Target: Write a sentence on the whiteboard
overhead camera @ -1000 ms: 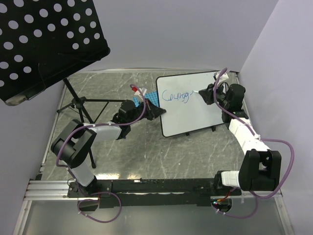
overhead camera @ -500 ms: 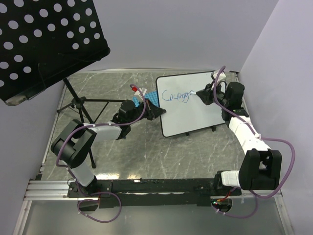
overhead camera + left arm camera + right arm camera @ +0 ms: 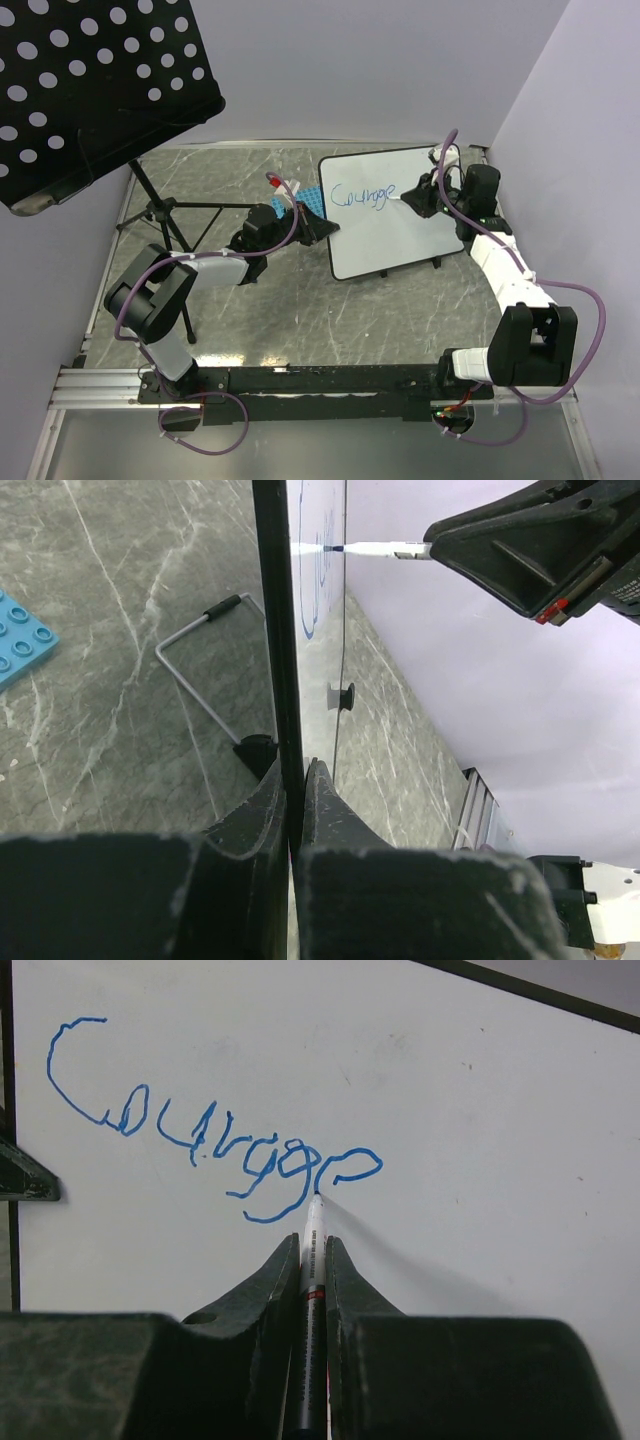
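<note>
Sentence (image 3: 210, 1145): one word on board (image 3: 480, 1110), rest probably unwritten
Left fingers (image 3: 250, 825): clamping board edge
Right fingers (image 3: 266, 1300): clamping marker (image 3: 314, 1245)

Whiteboard (image 3: 500, 1110) smooth, glossy (thin dark edge), table (image 3: 300, 320) polished grey marble-look w/ veins.

1 whiteboard (image 3: 385, 225) stands on 1 marble surface (image 3: 300, 320). It carries 1 blue handwritten word (image 3: 210, 1140), "Courage", on 1 line. There is 1 marker (image 3: 316, 1218). 2 arms are in view, the left arm (image 3: 200, 270) and the right arm (image 3: 505, 270), with 2 grippers: the left gripper (image 3: 293, 775) and the right gripper (image 3: 311, 1243). Also 1 black perforated music stand (image 3: 90, 90) and 1 blue studded plate (image 3: 20, 635).
</note>
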You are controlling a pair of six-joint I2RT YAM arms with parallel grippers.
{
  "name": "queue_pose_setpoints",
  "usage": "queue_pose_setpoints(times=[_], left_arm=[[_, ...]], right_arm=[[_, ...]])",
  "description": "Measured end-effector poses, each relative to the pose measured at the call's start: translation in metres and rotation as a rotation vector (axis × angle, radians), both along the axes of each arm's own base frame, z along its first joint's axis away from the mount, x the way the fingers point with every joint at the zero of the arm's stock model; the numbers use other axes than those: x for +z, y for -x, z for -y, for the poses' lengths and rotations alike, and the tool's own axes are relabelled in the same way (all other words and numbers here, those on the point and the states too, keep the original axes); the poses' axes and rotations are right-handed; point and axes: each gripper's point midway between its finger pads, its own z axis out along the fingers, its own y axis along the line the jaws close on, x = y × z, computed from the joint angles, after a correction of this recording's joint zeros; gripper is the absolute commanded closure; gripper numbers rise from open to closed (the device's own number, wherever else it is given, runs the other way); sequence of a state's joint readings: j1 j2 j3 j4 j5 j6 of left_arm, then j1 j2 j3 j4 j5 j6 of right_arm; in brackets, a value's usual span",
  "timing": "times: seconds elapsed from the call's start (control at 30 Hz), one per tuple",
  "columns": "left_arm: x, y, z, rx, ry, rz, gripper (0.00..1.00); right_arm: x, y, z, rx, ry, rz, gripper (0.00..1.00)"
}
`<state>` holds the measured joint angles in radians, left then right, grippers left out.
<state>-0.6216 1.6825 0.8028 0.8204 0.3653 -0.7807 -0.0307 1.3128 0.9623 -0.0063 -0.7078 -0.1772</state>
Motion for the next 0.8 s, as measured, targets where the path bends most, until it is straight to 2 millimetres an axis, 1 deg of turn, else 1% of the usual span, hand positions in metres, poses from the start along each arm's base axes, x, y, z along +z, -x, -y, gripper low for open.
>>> queue_pose_setpoints(times=[0.33,0.53,0.6,0.8], left_arm=[[0.0,0.0,0.0,0.0,0.0,0.0,0.99],[0.001,0.001,0.001,-0.006,0.0,0.008,0.99],[0.001,0.001,0.001,-0.009,-0.002,0.014,0.99],[0.001,0.001,0.001,-0.01,-0.003,0.016,0.99]], right_arm=[[-0.007,0.0,0.015,-0.045,0.01,-0.036,1.0],[-0.004,0.0,0.023,-0.071,-0.004,-0.032,1.0],[0.002,0.002,0.026,-0.081,-0.014,-0.018,1.0],[0.03,0.009,0.031,-0.085,-0.028,0.077,1.0]])
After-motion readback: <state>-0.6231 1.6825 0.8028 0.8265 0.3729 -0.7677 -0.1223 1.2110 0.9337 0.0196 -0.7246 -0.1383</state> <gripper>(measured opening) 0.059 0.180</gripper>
